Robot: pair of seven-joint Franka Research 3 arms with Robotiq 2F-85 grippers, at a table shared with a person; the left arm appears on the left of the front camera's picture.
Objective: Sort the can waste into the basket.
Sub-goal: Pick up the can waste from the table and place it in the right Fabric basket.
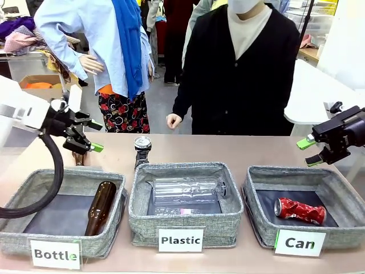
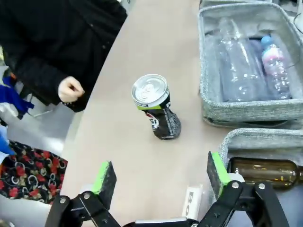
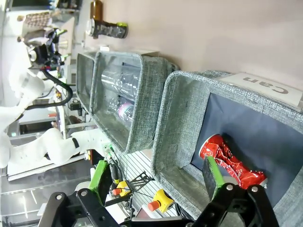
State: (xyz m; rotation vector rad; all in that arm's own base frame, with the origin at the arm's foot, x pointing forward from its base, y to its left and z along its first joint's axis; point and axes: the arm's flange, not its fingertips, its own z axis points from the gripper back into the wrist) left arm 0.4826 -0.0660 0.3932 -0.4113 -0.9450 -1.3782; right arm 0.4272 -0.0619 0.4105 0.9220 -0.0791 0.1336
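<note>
Quick rundown. The crushed red metal drink can with white marks (image 1: 300,210) is lying on its side on the dark lining of the grey woven-fabric basket labelled "Can" (image 1: 342,237), which is the near-right one on the tan table (image 1: 228,149). The right wrist view shows that red can (image 3: 232,161) inside the basket's grey wall (image 3: 173,127) too.

The other one, a dented black and silver can with a silver top (image 1: 142,149), is standing upright on the bare table, just behind the far-left corner of the middle grey basket labelled "Plastic" (image 1: 185,220). It's not in any basket.

The left gripper (image 1: 97,136) hangs above the far edge of the left grey basket labelled "Bottle" (image 1: 17,240), fingers spread wide with nothing between them. From the left wrist camera, the black can (image 2: 156,106) sits out ahead of the left gripper (image 2: 160,175), well apart from the green pads.

The right gripper (image 1: 309,153) floats above the far-right side of the Can basket, also spread and carrying nothing (image 3: 156,179).

A clear plastic bottle (image 1: 188,189) lies in the Plastic basket and a brown glass bottle (image 1: 101,206) in the Bottle one. The person at the far side has a loosely curled hand (image 1: 173,120) near the table edge.
</note>
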